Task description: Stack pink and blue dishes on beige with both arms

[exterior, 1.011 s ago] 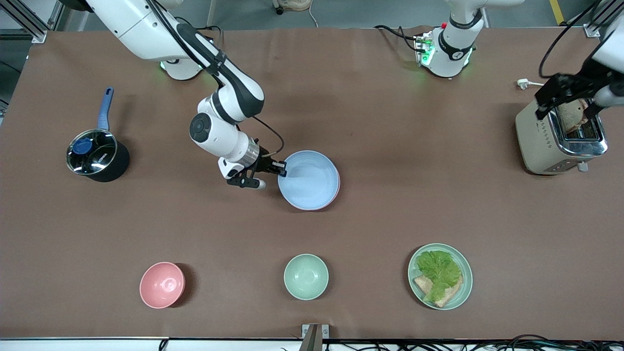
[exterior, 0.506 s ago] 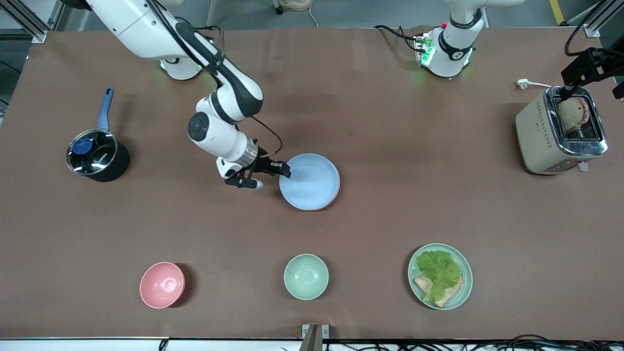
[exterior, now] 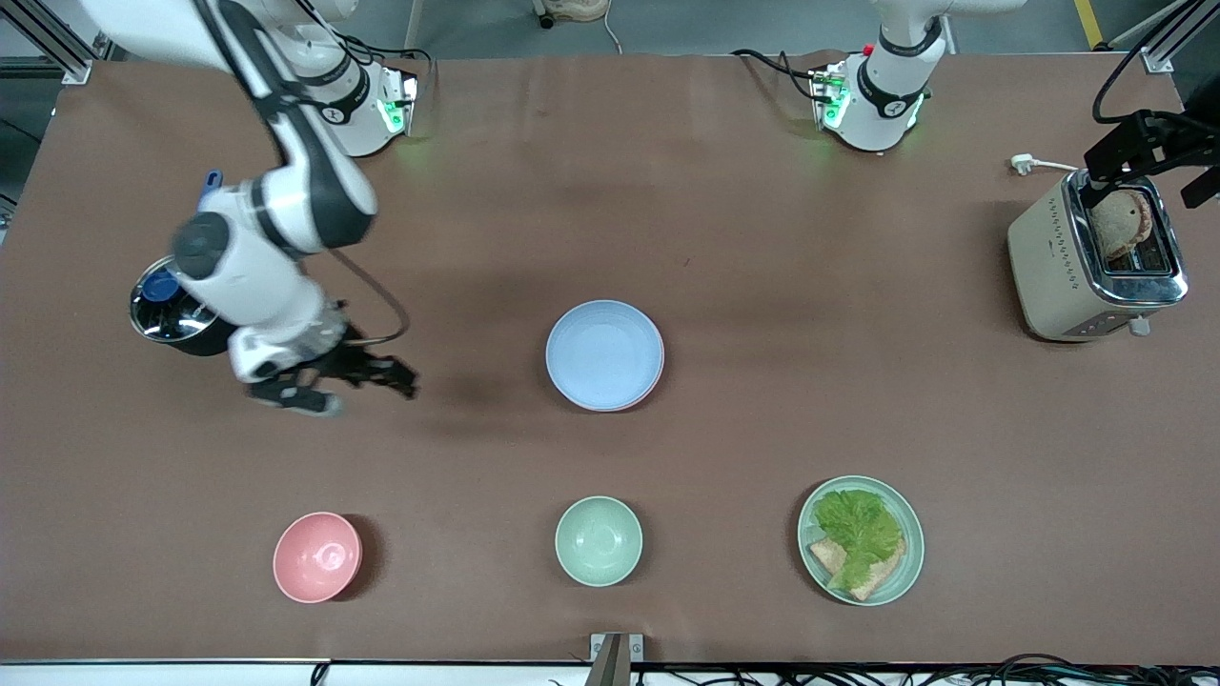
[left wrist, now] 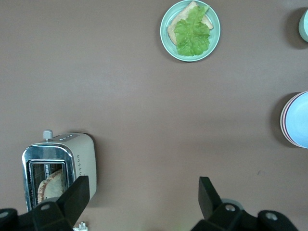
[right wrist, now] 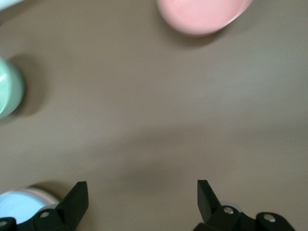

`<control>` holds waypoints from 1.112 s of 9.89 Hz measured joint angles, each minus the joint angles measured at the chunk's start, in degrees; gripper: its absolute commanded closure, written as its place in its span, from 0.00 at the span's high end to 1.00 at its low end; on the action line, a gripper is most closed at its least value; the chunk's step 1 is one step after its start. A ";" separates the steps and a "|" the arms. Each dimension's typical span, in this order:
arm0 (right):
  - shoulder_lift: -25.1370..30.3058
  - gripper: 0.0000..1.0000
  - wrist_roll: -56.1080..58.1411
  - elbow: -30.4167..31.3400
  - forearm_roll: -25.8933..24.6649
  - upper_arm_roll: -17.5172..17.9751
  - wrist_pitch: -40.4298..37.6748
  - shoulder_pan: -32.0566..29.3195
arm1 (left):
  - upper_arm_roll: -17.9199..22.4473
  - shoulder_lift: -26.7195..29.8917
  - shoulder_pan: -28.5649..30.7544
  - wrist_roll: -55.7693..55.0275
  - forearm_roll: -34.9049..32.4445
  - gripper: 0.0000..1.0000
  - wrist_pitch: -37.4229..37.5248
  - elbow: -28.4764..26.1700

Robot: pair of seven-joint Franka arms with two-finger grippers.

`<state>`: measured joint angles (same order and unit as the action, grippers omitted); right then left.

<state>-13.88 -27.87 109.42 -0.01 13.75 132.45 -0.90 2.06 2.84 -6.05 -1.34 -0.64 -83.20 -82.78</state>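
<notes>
The light blue plate (exterior: 604, 354) lies on top of the pink plate (exterior: 659, 374), of which only a thin rim shows, at the table's middle. No beige plate shows by itself; anything under this stack is hidden. My right gripper (exterior: 370, 395) hangs open and empty over bare table between the pot and the stack. In the right wrist view the gripper (right wrist: 142, 197) holds nothing, and the blue plate (right wrist: 19, 204) shows at the edge. Over the toaster, my left gripper (exterior: 1153, 171) is open and empty. In the left wrist view that gripper (left wrist: 142, 197) frames bare table, with the stack (left wrist: 297, 119) farther off.
A black pot (exterior: 181, 319) with a blue handle stands close to the right arm's wrist. A pink bowl (exterior: 317, 556), a mint bowl (exterior: 599, 540) and a green plate with lettuce and bread (exterior: 861, 540) line the edge nearest the front camera. The toaster (exterior: 1087, 262) holds bread.
My right gripper has let go of the blue plate's rim and swung away toward the pot, open. The blue plate stays on the pink one. The left gripper rose off the toaster.
</notes>
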 measured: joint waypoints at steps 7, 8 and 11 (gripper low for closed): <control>11.54 1.00 12.97 -21.13 -3.22 -15.02 -38.79 -0.67 | 0.99 0.15 -0.02 -1.14 0.87 1.00 1.25 0.17; 13.63 1.00 14.63 -22.23 -1.96 -15.03 -42.19 -0.65 | 0.99 0.13 -0.01 -0.89 0.87 1.00 1.25 0.16; 17.35 1.00 16.99 -22.48 0.00 -15.14 -45.93 -0.95 | 0.98 0.03 -0.02 0.15 0.87 1.00 1.41 0.16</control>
<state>3.47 -10.88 86.94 0.00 -1.39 86.52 -1.85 3.04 2.87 -6.06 -1.19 0.23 -81.79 -82.63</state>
